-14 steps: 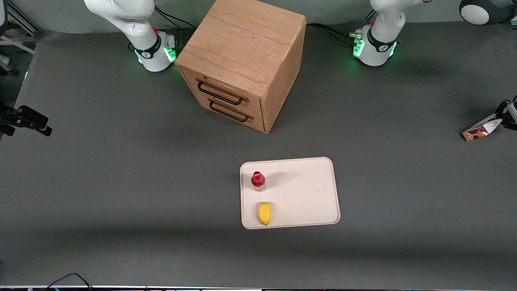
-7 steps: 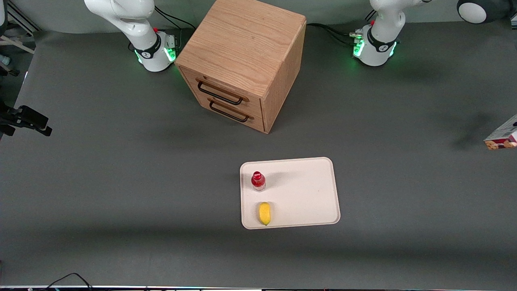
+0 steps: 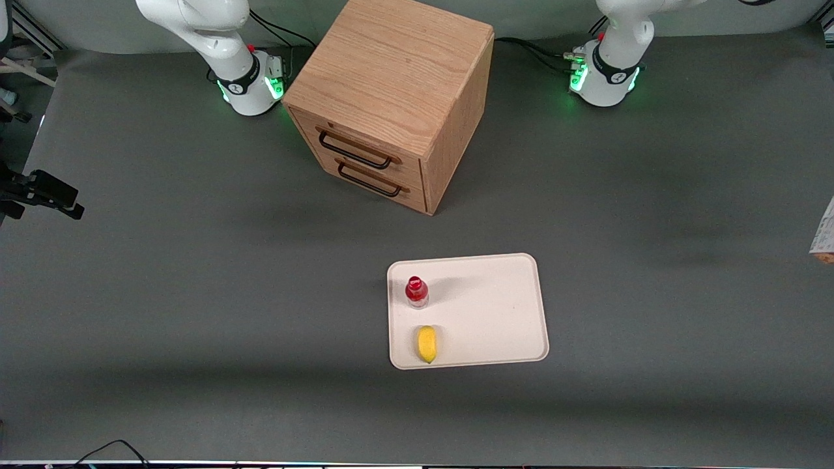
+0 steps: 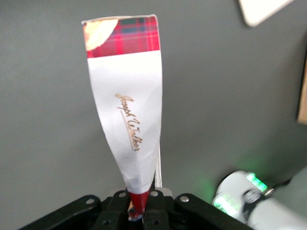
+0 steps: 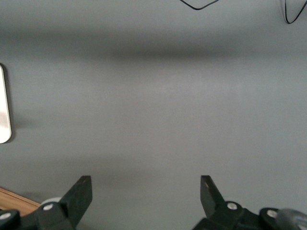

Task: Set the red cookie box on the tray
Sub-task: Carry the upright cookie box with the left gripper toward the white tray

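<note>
On the bench [image 3: 195,273] you have the wooden drawer cabinet [image 3: 391,98] standing between the two arm bases, its two drawers shut. Nearer to the front camera lies the tray [image 3: 495,312], flat on the bench. It carries a small red-capped bottle [image 3: 416,291] standing upright and, just beside it and nearer the camera, a yellow fruit [image 3: 426,343]. Toward the working arm's end you see only a sliver of the red cookie box [image 3: 823,233] at the edge of the front view, well apart from the tray and raised off the bench. In the left wrist view the gripper [image 4: 140,211] has its jaws pinching one end of the box [image 4: 128,110], which sticks out away from the jaws over bare bench.
</note>
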{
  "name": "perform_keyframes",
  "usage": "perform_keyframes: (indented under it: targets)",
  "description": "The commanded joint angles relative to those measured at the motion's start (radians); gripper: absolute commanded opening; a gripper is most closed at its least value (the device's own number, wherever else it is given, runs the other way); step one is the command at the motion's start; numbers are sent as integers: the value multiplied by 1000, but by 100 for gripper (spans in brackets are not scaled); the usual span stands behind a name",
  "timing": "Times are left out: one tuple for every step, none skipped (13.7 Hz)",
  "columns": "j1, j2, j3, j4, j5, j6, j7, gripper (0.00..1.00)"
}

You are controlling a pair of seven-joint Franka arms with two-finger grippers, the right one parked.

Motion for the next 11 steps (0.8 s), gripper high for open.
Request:
perform_keyframes:
  targets:
    - [2, -68, -203, 10, 43, -27, -390, 0]
    - [2, -74, -262, 12, 43, -25, -493, 0]
    - [2, -79, -323, 12, 43, -16, -582, 0]
    - [2, -79, -381, 10, 49, -2, -665, 0]
    - [1, -78, -438, 10, 65, 13, -752, 0]
    - [1, -75, -501, -3, 80, 57, -837, 0]
    - [1, -70, -574, -31, 97, 115, -930, 0]
    - [1, -67, -639, -72, 127, 189, -1021, 0]
    - [1, -64, -705, -112, 153, 262, -1101, 0]
    - [1, -46, -750, -143, 173, 321, -1148, 0]
    - [-2, -18, -786, -160, 195, 376, -1201, 0]
